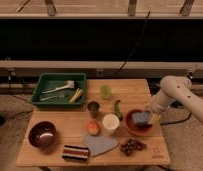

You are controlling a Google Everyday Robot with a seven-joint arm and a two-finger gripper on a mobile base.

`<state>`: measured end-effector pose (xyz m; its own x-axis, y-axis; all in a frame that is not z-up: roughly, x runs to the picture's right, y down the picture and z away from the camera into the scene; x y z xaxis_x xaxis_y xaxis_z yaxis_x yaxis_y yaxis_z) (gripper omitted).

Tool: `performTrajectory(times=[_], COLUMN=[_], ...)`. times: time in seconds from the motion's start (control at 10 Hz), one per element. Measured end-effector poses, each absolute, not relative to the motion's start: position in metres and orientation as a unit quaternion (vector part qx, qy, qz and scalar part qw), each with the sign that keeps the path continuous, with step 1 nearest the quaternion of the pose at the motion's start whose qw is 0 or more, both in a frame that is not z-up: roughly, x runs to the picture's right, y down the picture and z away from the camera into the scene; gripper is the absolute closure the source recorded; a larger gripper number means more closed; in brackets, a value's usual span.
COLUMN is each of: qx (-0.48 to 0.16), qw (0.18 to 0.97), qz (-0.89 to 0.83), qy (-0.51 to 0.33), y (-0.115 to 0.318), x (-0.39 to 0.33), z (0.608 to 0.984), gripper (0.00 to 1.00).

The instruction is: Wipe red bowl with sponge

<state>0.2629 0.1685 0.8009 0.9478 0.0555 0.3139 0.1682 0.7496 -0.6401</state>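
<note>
The gripper (151, 118) is sitting at the red bowl's (138, 128) right rim, too small to make out. The sponge (140, 118) is covering part of the bowl's interior, and the arm (187, 97) is running off the right edge.
</note>
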Motion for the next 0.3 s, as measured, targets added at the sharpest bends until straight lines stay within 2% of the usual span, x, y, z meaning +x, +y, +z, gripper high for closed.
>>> performTrajectory(times=[0.3], qx=[-0.356], qw=[0.919], qz=[-0.032], qy=[-0.167], y=[0.1698], x=[0.2578], z=[0.7999], gripper=[0.38])
